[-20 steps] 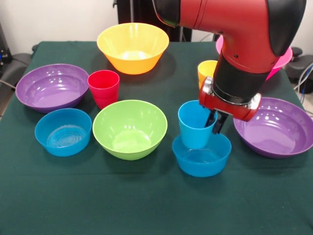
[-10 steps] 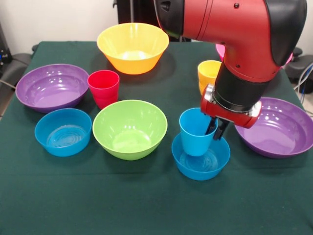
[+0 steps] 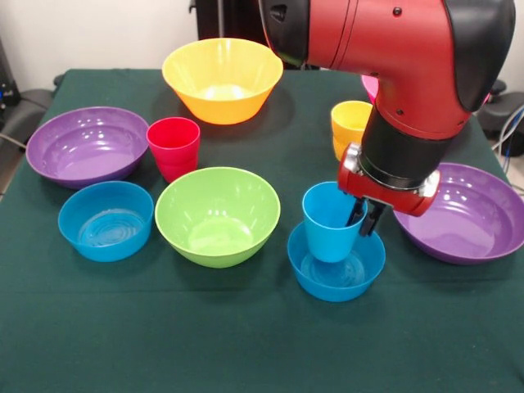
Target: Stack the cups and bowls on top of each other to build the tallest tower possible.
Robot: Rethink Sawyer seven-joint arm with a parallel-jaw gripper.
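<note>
Blue cup (image 3: 331, 221) hangs pinched by its rim in the claw (image 3: 365, 219), its base just inside the small blue bowl (image 3: 336, 274) directly beneath. Seating step, I judge; next calls for lowering, then letting go.

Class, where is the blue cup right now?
In the front view, the blue cup sits in the small blue bowl right of the green bowl, the tool gripping its rim.
</note>
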